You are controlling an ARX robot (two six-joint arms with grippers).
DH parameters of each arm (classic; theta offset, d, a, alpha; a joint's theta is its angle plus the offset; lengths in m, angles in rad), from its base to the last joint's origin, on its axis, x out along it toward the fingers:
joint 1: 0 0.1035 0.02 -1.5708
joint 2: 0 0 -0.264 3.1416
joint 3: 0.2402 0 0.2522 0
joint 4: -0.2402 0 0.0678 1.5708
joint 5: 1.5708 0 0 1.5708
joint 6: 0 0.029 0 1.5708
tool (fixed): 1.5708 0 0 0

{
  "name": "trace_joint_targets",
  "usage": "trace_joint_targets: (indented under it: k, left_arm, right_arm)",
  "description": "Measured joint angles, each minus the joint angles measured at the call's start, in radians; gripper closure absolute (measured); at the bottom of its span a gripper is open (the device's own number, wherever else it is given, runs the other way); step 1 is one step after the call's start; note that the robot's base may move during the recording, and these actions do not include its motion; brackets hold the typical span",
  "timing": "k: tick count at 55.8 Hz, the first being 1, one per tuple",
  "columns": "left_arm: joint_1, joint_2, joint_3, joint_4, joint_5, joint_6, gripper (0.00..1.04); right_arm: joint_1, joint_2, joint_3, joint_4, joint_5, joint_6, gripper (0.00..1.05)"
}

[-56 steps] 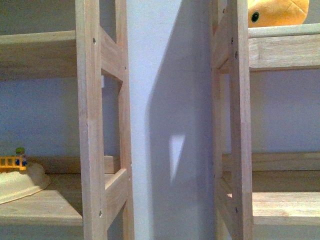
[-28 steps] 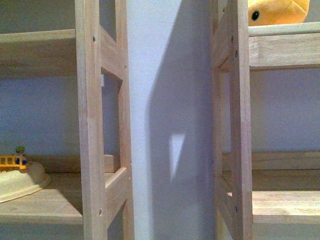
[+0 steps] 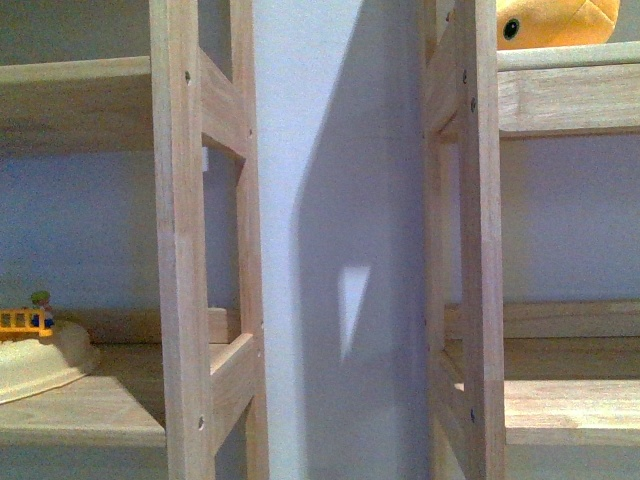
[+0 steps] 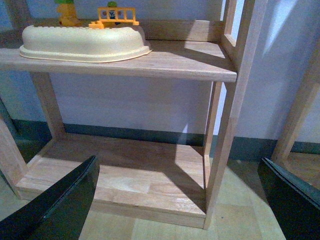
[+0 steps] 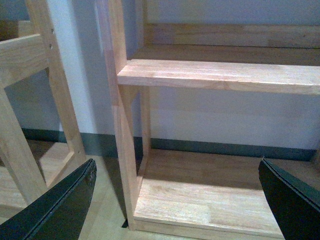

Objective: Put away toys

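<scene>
- On the right rack's upper shelf (image 3: 565, 95) sits the plush toy (image 3: 555, 22) (only partly in frame), far above both grippers.
- Left gripper (image 4: 180, 200) and right gripper (image 5: 175, 200) gape wide, holding nothing.

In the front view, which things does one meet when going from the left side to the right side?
Cream tray with small yellow toys → left shelf unit's post → bare wall → right shelf unit's post → orange plush toy on the upper shelf.
</scene>
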Motion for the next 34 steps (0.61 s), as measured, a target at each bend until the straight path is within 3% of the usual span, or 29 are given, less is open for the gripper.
trace_joint_targets:
  k: [34]
  left_arm:
    - [0.0, 0.0, 0.0, 0.0, 0.0, 0.0, 0.06]
  right_arm:
    - [0.0, 0.0, 0.0, 0.0, 0.0, 0.0, 0.07]
